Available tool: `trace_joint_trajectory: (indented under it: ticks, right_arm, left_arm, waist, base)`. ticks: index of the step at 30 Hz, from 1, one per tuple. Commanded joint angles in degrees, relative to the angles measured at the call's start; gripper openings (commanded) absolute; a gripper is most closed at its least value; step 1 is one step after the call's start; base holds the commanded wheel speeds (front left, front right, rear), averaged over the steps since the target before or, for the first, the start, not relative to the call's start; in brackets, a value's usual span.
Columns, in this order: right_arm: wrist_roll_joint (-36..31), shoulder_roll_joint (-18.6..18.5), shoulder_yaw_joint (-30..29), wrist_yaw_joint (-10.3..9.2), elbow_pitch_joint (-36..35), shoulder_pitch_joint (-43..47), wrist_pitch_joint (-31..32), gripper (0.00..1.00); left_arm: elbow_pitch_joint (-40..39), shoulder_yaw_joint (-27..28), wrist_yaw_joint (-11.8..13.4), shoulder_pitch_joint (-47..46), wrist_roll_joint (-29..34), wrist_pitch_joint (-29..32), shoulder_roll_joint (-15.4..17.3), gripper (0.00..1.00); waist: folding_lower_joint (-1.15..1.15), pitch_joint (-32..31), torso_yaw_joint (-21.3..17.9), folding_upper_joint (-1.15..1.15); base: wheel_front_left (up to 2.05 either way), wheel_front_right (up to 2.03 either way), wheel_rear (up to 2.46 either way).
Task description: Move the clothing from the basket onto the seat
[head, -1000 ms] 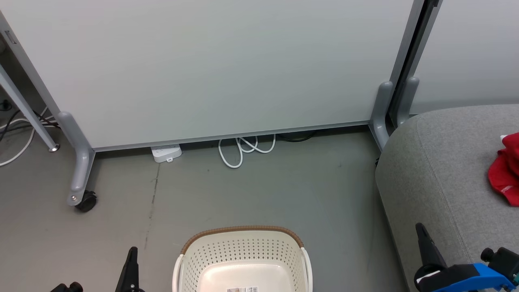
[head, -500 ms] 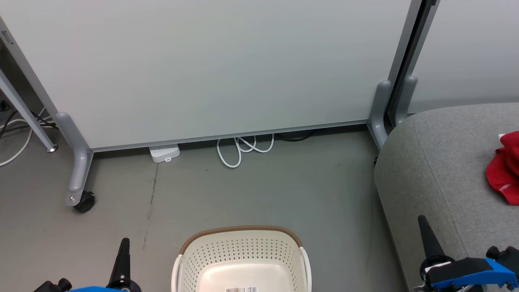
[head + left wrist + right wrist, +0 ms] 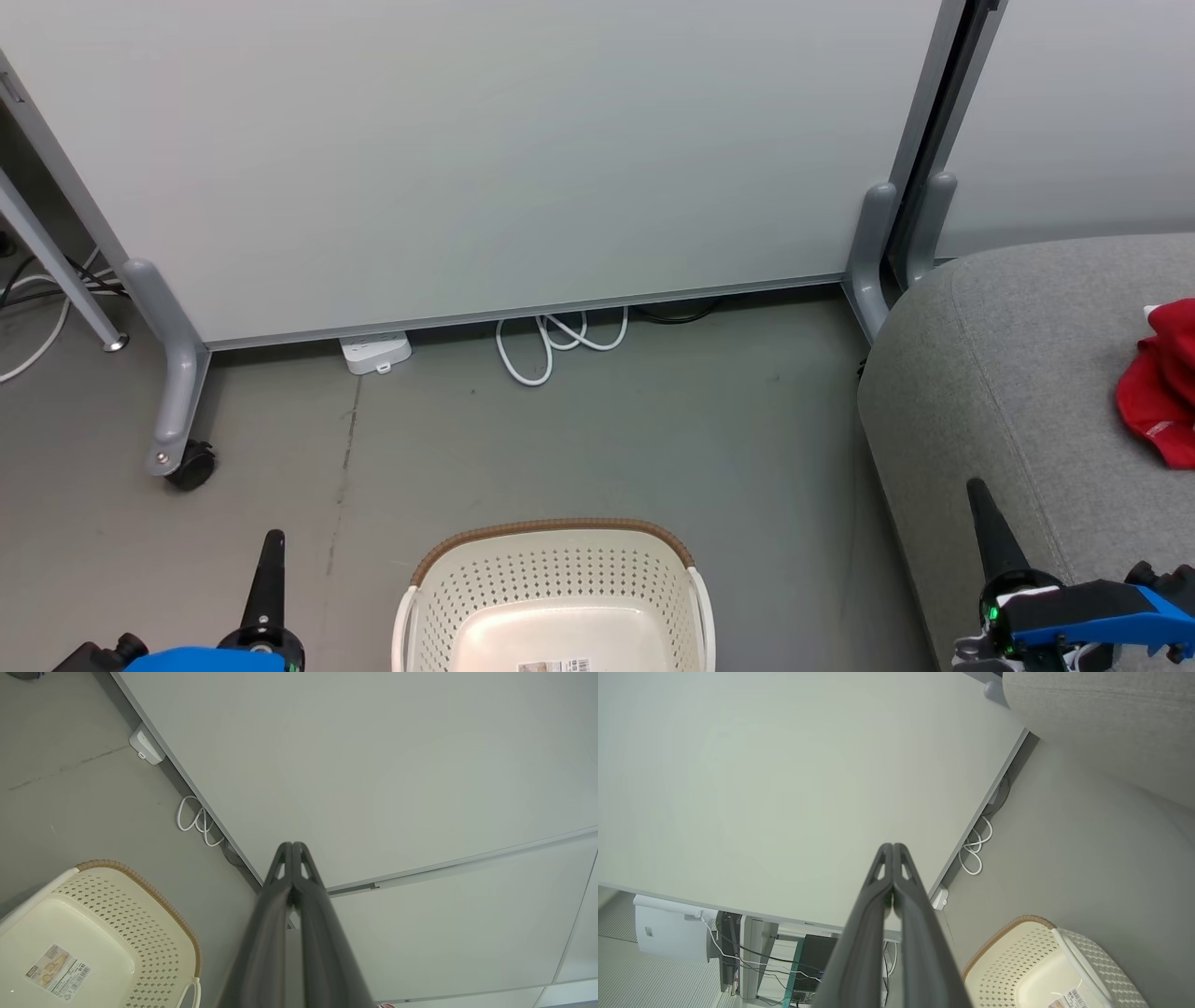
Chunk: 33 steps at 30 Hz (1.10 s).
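Observation:
The cream basket (image 3: 556,569) with a brown rim stands on the floor at the bottom centre; its visible inside holds just a label, as the left wrist view (image 3: 140,933) and right wrist view (image 3: 1017,961) also show. Red clothing (image 3: 1162,383) lies on the grey seat (image 3: 990,373) at the right edge. My left gripper (image 3: 272,541) rises at the lower left beside the basket, shut with nothing in it (image 3: 292,845). Low on the right, my right gripper (image 3: 976,490) stands in front of the seat's near corner, shut and holding nothing (image 3: 893,846).
A grey partition panel (image 3: 485,149) on castor feet (image 3: 191,464) closes off the back. A white power strip (image 3: 375,352) and a looped white cable (image 3: 551,341) lie at its base. A table leg (image 3: 65,280) and cables stand at the far left.
Both grippers have shifted: the left fingers moved left and up in the head view, the right fingers rose slightly. The picture has drifted a little to the left. Both stay shut.

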Motion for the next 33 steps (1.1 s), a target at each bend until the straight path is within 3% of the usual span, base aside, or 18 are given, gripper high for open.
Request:
trace_joint_trajectory:
  ticks: [1,33]
  right_arm:
    - [1.84,-0.07,-0.14,-0.01,-0.28,-1.2,0.13,0.0]
    - [18.74,-0.08,-0.61,-0.03,0.43,-3.52,1.15,0.0]
  left_arm:
    - [-0.74,0.57,-0.22,-1.32,-1.45,0.4,0.49,0.0]
    - [-2.86,3.39,-0.31,-2.88,-15.11,4.42,0.47,0.0]
  waist:
    - [0.0,0.01,-0.03,0.0]
    - [-0.01,0.23,-0.69,0.0]
  base:
    - [0.0,0.0,0.0]
    - [0.0,0.0,0.0]
